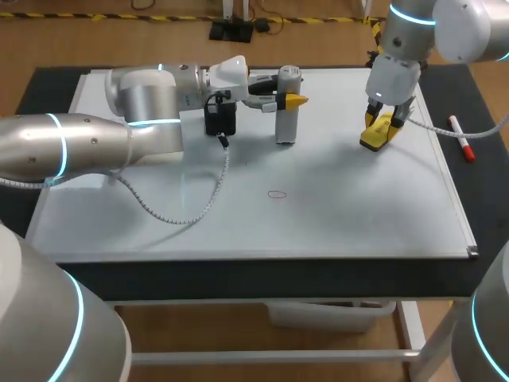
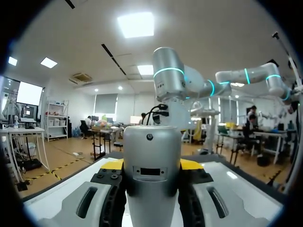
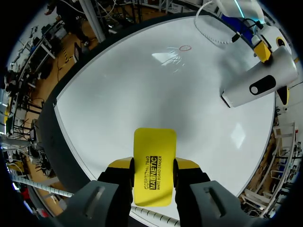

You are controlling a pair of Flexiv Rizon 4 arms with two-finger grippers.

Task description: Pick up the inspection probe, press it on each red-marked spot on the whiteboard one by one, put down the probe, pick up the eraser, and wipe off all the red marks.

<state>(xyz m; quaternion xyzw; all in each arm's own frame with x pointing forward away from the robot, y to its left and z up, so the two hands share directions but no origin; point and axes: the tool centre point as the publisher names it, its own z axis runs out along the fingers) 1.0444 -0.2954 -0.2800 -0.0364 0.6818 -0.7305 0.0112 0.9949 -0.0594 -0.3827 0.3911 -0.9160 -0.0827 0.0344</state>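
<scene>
Whiteboard (image 1: 358, 215) bears 1 red mark (image 1: 276, 193); left gripper (image 1: 289, 100) clamps 1 probe (image 1: 286, 129), right gripper (image 3: 154, 166) clamps 1 eraser (image 3: 154, 144).

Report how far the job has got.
Done: the right end effector holds the eraser. In hand: the left end effector grips the probe, standing upright on the whiteboard. Left: let go of the probe, wipe off the one red mark visible.

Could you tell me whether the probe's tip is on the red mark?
No, the probe is well away from the red mark on the whiteboard.
</scene>
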